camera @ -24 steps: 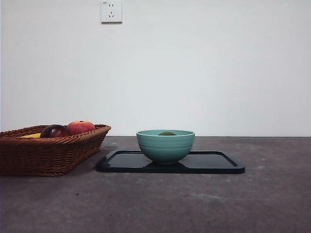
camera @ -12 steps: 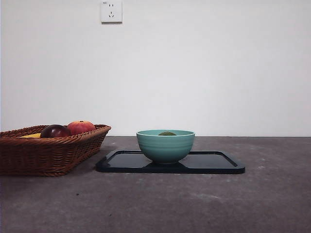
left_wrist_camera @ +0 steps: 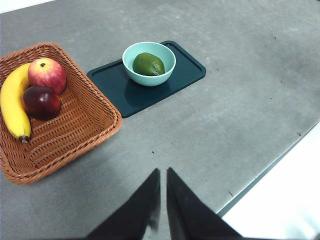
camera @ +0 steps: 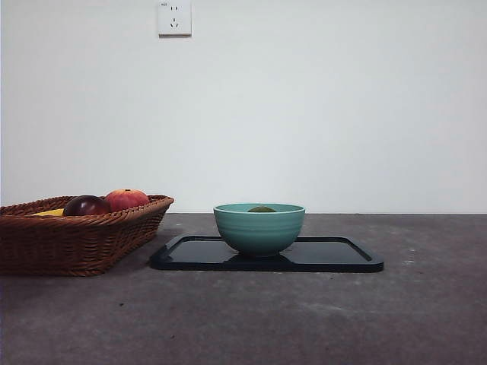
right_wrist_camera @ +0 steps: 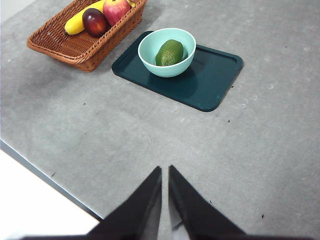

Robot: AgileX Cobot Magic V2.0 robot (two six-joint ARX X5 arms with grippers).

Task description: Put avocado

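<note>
Your avocado [right_wrist_camera: 169, 52] lies inside the teal bowl [right_wrist_camera: 150, 47], which stands on the dark tray [right_wrist_camera: 215, 75], so the placing looks done. The left tool [left_wrist_camera: 163, 172] and right tool [right_wrist_camera: 164, 170] hang well back from the bowl, jaws nearly together and holding nothing.

Avocado [left_wrist_camera: 148, 64] lies in teal bowl [left_wrist_camera: 131, 51] on tray [left_wrist_camera: 190, 71].

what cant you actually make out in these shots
- Avocado: front view shows only its top; the teal bowl wall hides the rest.
- Banana: front view shows a yellow sliver behind the basket rim.
- Basket: cut off by the left edge in the front and left wrist views.
- Left end effector and right end effector: absent from the front view.
</note>
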